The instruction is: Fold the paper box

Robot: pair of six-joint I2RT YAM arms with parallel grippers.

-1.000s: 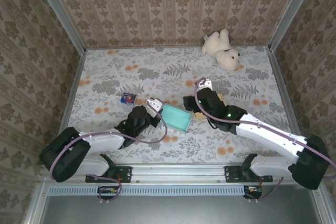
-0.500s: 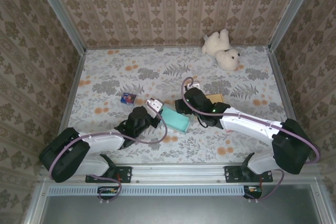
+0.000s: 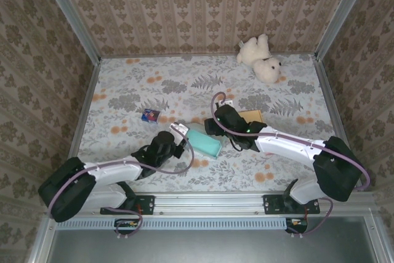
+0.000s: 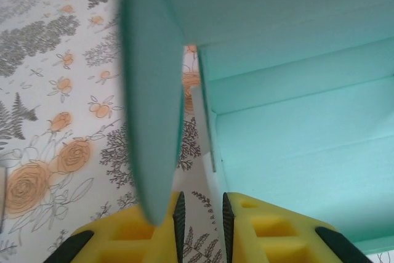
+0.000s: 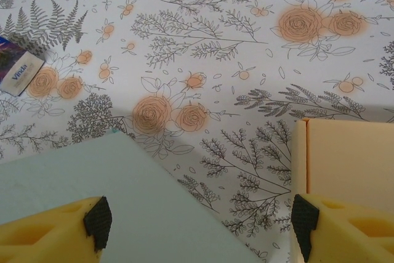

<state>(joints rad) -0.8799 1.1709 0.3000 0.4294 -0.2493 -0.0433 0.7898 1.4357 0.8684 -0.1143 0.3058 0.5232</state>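
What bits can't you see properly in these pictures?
1. Left wrist view: the teal paper box is so close that its near flap blurs, and the frame edges cut it off.
2. Top view: the right arm hides part of the tan flat box.
3. Right wrist view: the left edge cuts off the blue packet.

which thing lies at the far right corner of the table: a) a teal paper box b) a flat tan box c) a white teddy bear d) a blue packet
c, the white teddy bear lies on the table at its far right corner, up by the back wall.
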